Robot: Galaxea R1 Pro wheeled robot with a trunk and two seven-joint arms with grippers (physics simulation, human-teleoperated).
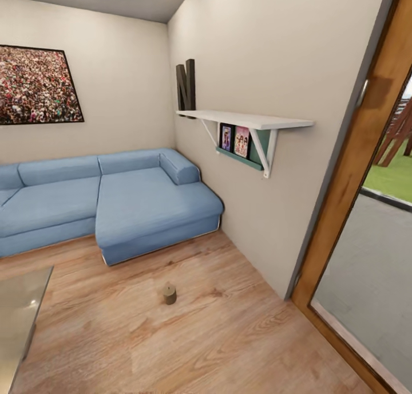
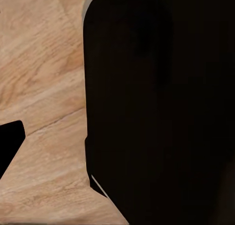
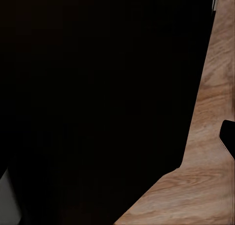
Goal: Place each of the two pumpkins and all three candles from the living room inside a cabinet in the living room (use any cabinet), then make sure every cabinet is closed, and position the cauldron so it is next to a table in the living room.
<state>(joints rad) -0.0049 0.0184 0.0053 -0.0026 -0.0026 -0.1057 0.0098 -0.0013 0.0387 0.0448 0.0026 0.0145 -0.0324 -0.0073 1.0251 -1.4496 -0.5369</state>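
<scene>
One stubby candle (image 1: 169,294) stands upright on the light wood floor (image 1: 217,337), apart from the blue corner sofa (image 1: 114,202) and the glass table (image 1: 17,308). One white wall shelf (image 1: 246,120) carries a dark letter "N" (image 1: 186,86); two small pictures (image 1: 234,140) sit beneath. One framed crowd photograph (image 1: 37,85) hangs above the sofa. I cannot tell how either arm's jaws stand; both wrist views are mostly dark.

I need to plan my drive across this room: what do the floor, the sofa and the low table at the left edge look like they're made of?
The floor looks like light wood planking, with visible grain and plank seams and a dull sheen. The sofa appears upholstered in matte blue fabric, soft and rounded at the edges. The table seems to have a glass top: it looks translucent and glossy, with a pale reflection.
</scene>
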